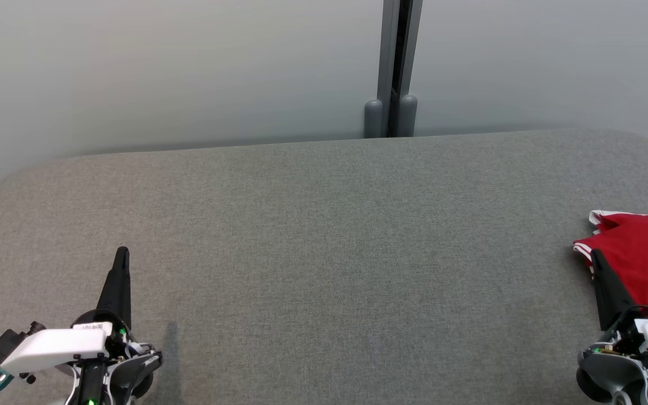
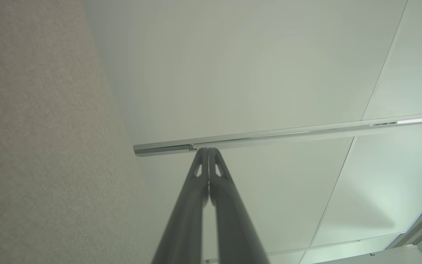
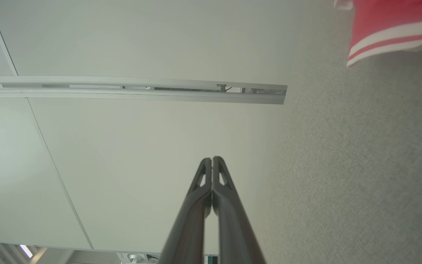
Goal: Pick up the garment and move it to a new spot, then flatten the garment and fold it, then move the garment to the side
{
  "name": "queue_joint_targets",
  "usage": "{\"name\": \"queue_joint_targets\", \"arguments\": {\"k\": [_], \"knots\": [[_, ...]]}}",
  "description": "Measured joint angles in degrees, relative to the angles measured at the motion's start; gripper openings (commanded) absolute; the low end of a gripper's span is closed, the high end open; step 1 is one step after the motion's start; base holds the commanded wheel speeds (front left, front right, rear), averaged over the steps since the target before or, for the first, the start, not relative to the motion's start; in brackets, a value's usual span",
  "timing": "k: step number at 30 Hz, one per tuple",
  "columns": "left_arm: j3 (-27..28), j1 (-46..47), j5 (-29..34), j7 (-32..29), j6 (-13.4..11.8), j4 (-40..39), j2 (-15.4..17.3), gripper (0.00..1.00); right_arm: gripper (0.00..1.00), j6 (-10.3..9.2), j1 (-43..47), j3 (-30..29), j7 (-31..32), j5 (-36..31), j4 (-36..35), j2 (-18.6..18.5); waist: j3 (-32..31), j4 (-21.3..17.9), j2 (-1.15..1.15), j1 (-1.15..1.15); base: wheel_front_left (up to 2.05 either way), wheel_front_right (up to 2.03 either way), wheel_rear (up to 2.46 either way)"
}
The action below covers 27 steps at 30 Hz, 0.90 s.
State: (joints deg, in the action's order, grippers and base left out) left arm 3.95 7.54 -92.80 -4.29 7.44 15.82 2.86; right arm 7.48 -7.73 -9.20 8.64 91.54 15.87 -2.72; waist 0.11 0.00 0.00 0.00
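The garment (image 1: 642, 253) is red with white stripes along its edge and lies folded at the far right of the grey table, cut off by the head view's right border. A corner of the garment (image 3: 390, 29) also appears at the upper right of the right wrist view. My right gripper (image 1: 596, 256) is shut, empty, with its tip over the garment's left edge; the right gripper (image 3: 212, 159) shows both fingers pressed together. My left gripper (image 1: 122, 251) is shut and empty at the lower left, far from the cloth. The left gripper (image 2: 208, 150) has its fingers closed together.
The grey fabric-covered table (image 1: 324, 253) has rounded far corners. Pale wall panels stand behind it, with a grey vertical post (image 1: 394, 67) at the back centre. A metal rail (image 3: 130, 90) runs along the wall.
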Motion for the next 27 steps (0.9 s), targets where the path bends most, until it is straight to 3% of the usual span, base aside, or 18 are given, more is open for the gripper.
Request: {"name": "queue_joint_targets", "arguments": {"k": [27], "knots": [[0.09,0.01,0.01,-0.05,0.0,0.0,-0.03,0.0,0.0,0.0,0.0,0.01,0.0,0.08,0.02,0.0,0.0,0.0,0.0,0.0,0.0,0.0,0.0]]}}
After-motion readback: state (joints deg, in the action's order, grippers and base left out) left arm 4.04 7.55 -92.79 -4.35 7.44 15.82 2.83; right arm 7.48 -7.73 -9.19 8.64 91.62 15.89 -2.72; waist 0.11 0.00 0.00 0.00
